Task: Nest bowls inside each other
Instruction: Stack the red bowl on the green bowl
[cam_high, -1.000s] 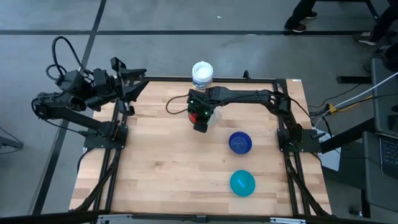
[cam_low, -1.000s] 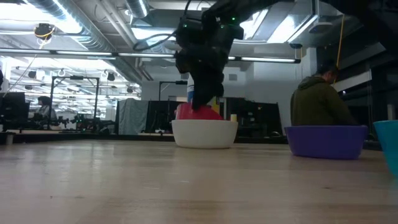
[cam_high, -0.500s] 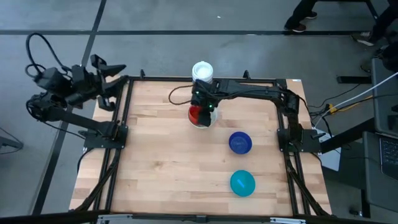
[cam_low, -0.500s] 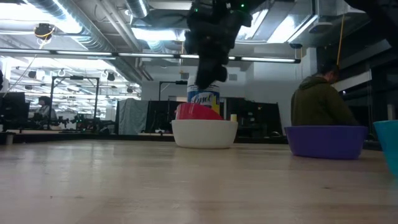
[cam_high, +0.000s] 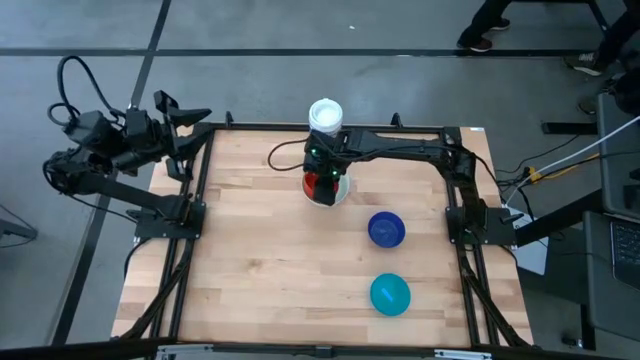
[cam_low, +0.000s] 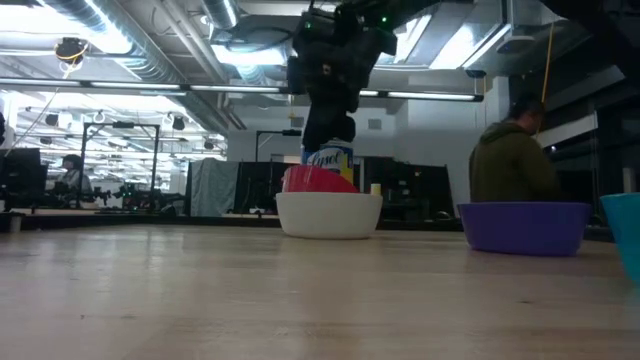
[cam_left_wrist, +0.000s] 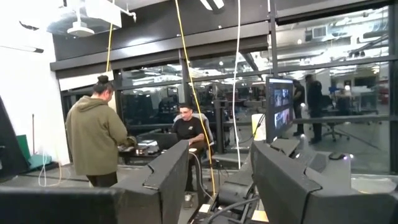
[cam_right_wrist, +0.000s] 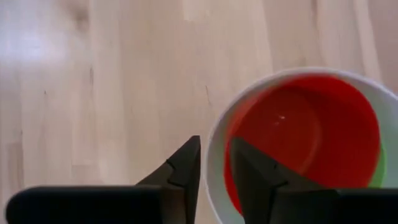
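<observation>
A white bowl (cam_high: 340, 192) stands at the table's far middle. A red bowl (cam_right_wrist: 305, 134) sits inside it, slightly tilted in the low view, and a green rim (cam_right_wrist: 379, 171) shows between them. My right gripper (cam_right_wrist: 215, 155) hangs just above the stack's rim (cam_low: 328, 140), pointing steeply down. Its fingers are slightly apart with nothing between them. The dark blue bowl (cam_high: 386, 229) and the teal bowl (cam_high: 390, 294) rest apart on the table's right half. My left gripper (cam_high: 200, 115) waits open over the far left corner.
A white-lidded container (cam_high: 325, 115) with a yellow label stands just behind the stack at the far edge. The table's left and near parts are bare wood. A person (cam_low: 510, 165) sits beyond the table, and other people show in the left wrist view.
My right gripper has risen off the red bowl, which stays in the white bowl. My left gripper has drawn back a little toward the table's left edge.
</observation>
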